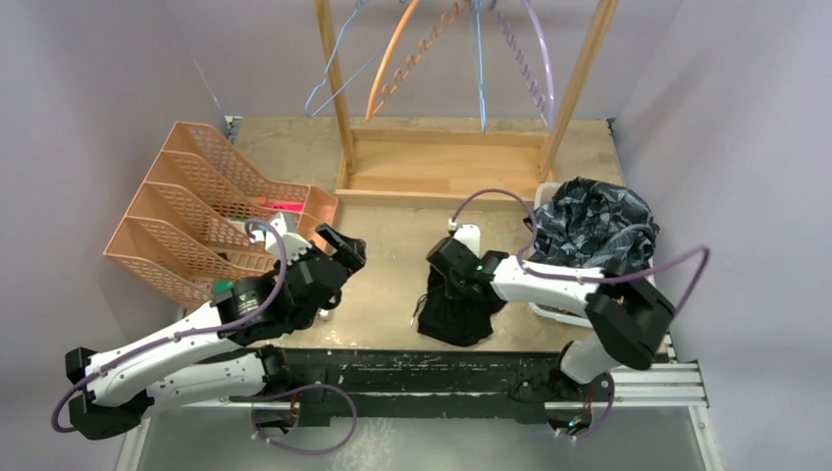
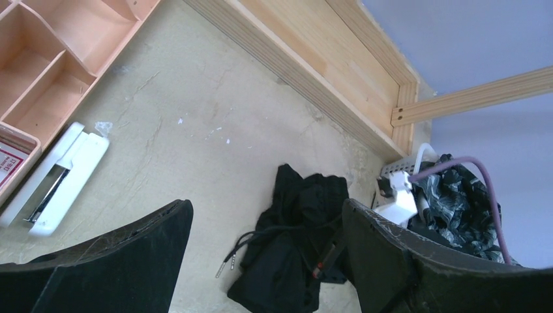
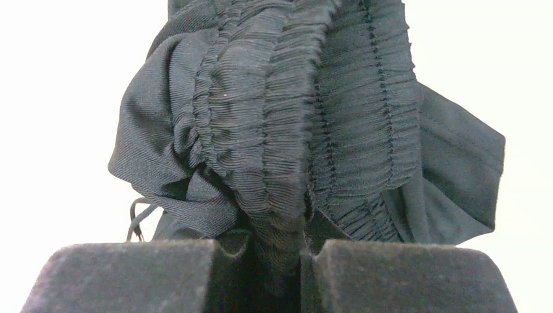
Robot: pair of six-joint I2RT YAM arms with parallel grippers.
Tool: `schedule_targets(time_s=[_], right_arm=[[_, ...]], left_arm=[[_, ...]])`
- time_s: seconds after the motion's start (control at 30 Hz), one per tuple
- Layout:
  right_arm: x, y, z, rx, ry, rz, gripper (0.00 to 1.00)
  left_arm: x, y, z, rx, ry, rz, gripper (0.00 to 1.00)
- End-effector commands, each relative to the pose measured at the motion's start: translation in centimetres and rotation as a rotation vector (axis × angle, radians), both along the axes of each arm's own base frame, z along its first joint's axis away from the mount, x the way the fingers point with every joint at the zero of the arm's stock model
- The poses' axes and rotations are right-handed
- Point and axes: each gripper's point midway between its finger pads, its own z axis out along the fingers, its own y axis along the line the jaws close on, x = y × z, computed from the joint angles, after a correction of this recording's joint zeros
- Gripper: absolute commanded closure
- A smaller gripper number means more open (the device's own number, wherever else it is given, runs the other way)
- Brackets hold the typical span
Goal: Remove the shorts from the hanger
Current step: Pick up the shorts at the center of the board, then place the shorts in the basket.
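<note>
View: overhead camera.
Garment: we found the black shorts [image 1: 453, 319] in a crumpled heap on the table [image 1: 392, 235], right of centre and near the front edge, off the hangers [image 1: 481, 69].
Right arm: the right gripper [image 1: 451, 283] pointed down into the top of that heap; from this view we could not judge its jaws.
Left arm: the left gripper [image 1: 343, 250] stood spread and held nothing, above the table just beside the file tray [image 1: 186, 226].
Basket: the camouflage shorts [image 1: 594, 221], dark grey-blue, lay piled in the basket [image 1: 543, 191] at the right.
Rack: the wooden rack [image 1: 446, 162] stood at the far edge, with the hangers above it.

View: left wrist camera.
Left arm: the left gripper [image 2: 267, 205] had its fingers [image 2: 130, 261] well apart, with nothing between them.
Garment: the black shorts [image 2: 293, 261] lay on the table beyond the fingers, a drawstring [image 2: 242, 244] trailing to one side.
Tray side: a white device [image 2: 55, 182] lay beside the file tray [image 2: 59, 65].

View: right wrist camera.
Right arm: the right gripper [image 3: 303, 244] was clenched on the black shorts [image 3: 293, 117]. We saw the gathered waistband [image 3: 274, 163] pinched in the narrow gap between the pads [image 3: 130, 274].
</note>
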Motion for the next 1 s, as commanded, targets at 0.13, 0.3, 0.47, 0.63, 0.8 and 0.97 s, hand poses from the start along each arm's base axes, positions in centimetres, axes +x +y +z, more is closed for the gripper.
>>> schedule_targets(time_s=[0.13, 0.3, 0.47, 0.63, 0.8, 0.97], right_arm=[[-0.1, -4.1, 11.5, 0.076, -0.195, -0.113, 1.00], [-0.5, -9.3, 18.9, 0.079, -0.347, -0.237, 1.00], [-2.1, -12.8, 24.0, 0.154, -0.427, -0.330, 1.00], [-2.8, -16.5, 28.4, 0.103, -0.516, -0.405, 1.00], [-2.7, -18.9, 32.3, 0.102, -0.633, -0.455, 1.00], [-1.6, -20.5, 34.3, -0.053, -0.687, -0.481, 1.00]], left_arm=[[0.4, 0.2, -0.1, 0.009, -0.015, 0.020, 0.16], [0.5, -0.3, -0.3, 0.022, -0.008, 0.009, 0.16], [0.6, -0.6, -0.5, 0.019, -0.008, 0.003, 0.16], [0.7, -1.2, -0.6, 0.022, -0.005, -0.008, 0.16], [0.7, -1.6, -0.7, 0.026, 0.003, -0.020, 0.16], [0.7, -1.7, -0.9, 0.028, 0.006, -0.024, 0.16]])
